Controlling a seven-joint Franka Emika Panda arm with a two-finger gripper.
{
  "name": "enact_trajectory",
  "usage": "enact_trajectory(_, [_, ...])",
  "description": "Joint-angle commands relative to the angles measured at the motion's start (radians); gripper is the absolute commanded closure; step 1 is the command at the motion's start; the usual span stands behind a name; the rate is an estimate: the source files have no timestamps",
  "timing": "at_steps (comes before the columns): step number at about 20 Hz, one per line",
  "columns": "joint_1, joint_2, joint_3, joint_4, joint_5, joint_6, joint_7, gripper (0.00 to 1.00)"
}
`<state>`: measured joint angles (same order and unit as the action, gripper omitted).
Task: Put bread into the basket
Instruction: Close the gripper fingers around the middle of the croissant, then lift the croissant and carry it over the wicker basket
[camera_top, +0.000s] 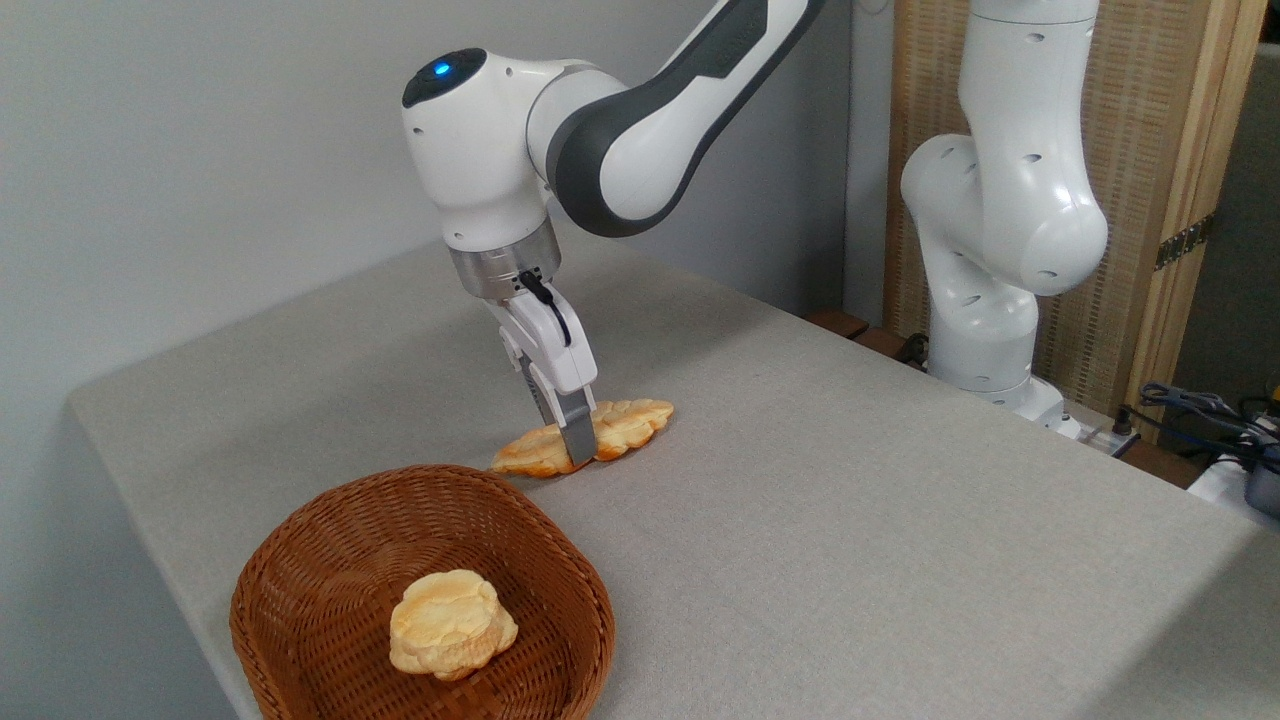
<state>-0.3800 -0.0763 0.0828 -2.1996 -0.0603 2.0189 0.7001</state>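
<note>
Gripper (577, 450) fingers are pointing down at the middle of the bread (590, 436), the near finger (577, 432) crossing in front of the pastry and reaching to the table (850, 520). Whether the fingers are pinching the bread or only straddling it is not something I can tell, since the far finger is sitting behind the near one.

Bread is lying flat on the grey cloth, outside the basket (330, 560), just beyond the basket's rim toward one o'clock. Its pointed ends are running from about eight o'clock to two o'clock.

Basket is sitting at the table's near left corner, its lower edge cut off by the frame. A round pale bun (452, 623) is resting inside it, toward the five o'clock side of the floor. Nothing is lying between the bread and the basket rim.

Counting: one long pastry, one bun, one basket, one arm (640, 130) working. The arm's white base column (1000, 230) is standing off the table's far right edge, at about three o'clock from the bread. Cables (1200, 410) are trailing at the right border, hard to make out. A wooden slatted panel (1160, 150) is standing behind the base.
</note>
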Motion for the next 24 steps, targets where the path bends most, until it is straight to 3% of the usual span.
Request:
enact_trajectory(1, [-0.002,-0.013,0.005,0.009,-0.006,-0.006,0.001,0.60])
enact_trajectory(7, [0.001,-0.072,0.012,0.101,-0.016,-0.118,-0.007,0.59])
enact_trajectory(10, [0.007,-0.080,0.020,0.145,-0.016,-0.115,-0.007,0.56])
enact_trajectory(15, [0.007,-0.051,0.124,0.186,-0.016,0.079,0.001,0.56])
enact_trajectory(19, [0.007,-0.001,0.167,0.193,-0.018,0.236,-0.005,0.54])
enact_trajectory(22, [0.007,0.055,0.170,0.207,-0.050,0.340,-0.013,0.40])
enact_trajectory(23, [0.009,0.072,0.170,0.210,-0.068,0.375,-0.014,0.12])
enact_trajectory(24, [0.009,0.087,0.173,0.213,-0.076,0.397,-0.022,0.00])
